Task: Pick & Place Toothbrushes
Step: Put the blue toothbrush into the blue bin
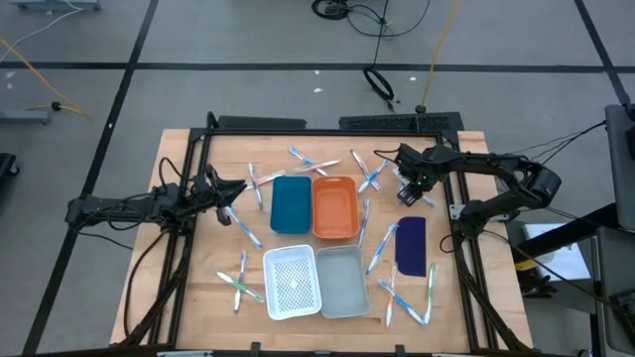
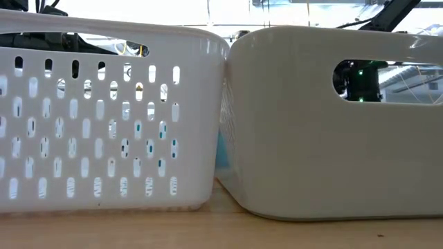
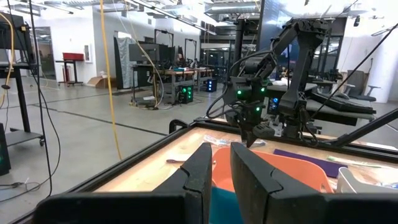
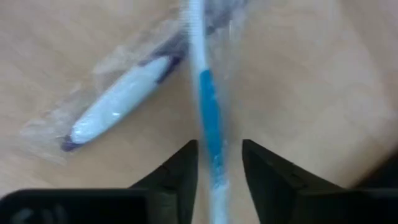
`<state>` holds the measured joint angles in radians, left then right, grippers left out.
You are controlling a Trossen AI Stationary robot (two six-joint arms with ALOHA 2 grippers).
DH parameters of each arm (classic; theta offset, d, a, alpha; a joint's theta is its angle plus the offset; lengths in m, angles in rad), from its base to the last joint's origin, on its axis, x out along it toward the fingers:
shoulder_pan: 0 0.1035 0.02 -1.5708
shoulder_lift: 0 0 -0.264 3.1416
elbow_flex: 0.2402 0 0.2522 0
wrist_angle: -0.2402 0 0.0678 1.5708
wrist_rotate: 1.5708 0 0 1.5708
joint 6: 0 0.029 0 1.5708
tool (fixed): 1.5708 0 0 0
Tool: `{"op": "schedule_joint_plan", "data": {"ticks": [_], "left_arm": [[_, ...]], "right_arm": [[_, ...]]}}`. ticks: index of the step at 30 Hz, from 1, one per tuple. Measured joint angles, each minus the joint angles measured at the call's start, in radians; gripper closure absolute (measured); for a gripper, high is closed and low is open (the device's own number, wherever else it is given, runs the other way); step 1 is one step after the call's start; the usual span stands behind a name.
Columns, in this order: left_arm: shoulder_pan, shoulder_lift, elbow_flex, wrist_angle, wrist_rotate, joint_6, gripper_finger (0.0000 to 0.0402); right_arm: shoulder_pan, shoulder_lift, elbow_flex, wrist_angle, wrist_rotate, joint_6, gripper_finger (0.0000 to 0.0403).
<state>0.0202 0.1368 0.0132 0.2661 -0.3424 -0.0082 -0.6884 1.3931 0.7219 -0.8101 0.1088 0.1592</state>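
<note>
Several toothbrushes in clear wrappers lie scattered on the wooden table (image 1: 198, 288), around four trays. My right gripper (image 4: 219, 162) points down at the far right (image 1: 407, 190). Its fingers stand open on either side of a white toothbrush with a blue grip (image 4: 210, 124) that lies flat on the wood. A second, white-and-purple toothbrush (image 4: 118, 102) lies slanted beside it, its far end under the first. My left gripper (image 1: 234, 188) waits level at the table's left, with a narrow gap between its fingers (image 3: 221, 168) and nothing in it. My right gripper comes from above, pointing down, with one finger (image 4: 186, 168) on each long side of the blue-grip toothbrush's handle (image 4: 214, 168), across the toothbrush. The toothbrush lies flat on the table. Whether the fingers touch it, I cannot tell.
A teal tray (image 1: 291, 203) and an orange tray (image 1: 335, 206) stand mid-table. A white perforated basket (image 1: 292, 283) and a pale bin (image 1: 343, 281) stand nearer the front and fill the low view. A dark blue flat piece (image 1: 411, 245) lies at the right. Black rails frame the table.
</note>
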Motion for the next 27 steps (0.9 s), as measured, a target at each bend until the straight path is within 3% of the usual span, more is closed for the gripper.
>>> {"op": "schedule_joint_plan", "data": {"ticks": [11, 20, 27], "left_arm": [[0.0, 0.0, 0.0, 0.0, 0.0, 0.0, 0.0346], [0.0, 0.0, 0.0, 0.001, 0.001, 0.0, 0.0346], [0.0, 0.0, 0.0, 0.001, 0.002, -0.004, 0.0346]], "right_arm": [[0.0, -0.137, 0.001, -0.044, -0.004, 0.015, 0.0398], [0.0, -0.192, 0.002, -0.06, -0.01, 0.041, 0.0397], [0.001, -0.192, 0.002, 0.052, -0.087, -0.037, 0.0328]]}}
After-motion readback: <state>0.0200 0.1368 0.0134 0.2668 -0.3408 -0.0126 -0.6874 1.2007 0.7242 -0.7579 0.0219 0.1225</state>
